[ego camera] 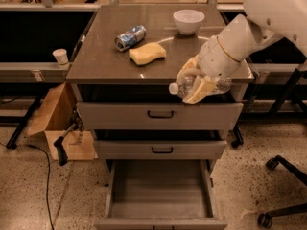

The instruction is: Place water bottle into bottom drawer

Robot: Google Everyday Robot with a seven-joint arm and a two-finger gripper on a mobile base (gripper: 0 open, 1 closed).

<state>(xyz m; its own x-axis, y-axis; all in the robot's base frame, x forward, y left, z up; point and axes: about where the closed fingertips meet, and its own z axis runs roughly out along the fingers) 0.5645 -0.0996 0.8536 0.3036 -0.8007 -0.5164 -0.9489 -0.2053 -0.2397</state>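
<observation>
My gripper [195,84] is shut on the water bottle [181,87], a small clear plastic bottle with a white cap pointing left. It holds the bottle sideways in the air, just past the front edge of the cabinet top and in front of the top drawer. The bottom drawer [160,191] is pulled open below, a wide plain grey box with nothing in it. The bottle hangs well above it.
On the cabinet top lie a crushed blue-silver can [130,37], a yellow sponge [147,53] and a white bowl [188,21]. Two shut drawers with black handles [160,114] sit above the open one. A cardboard box [57,123] stands at left, a chair base [283,186] at right.
</observation>
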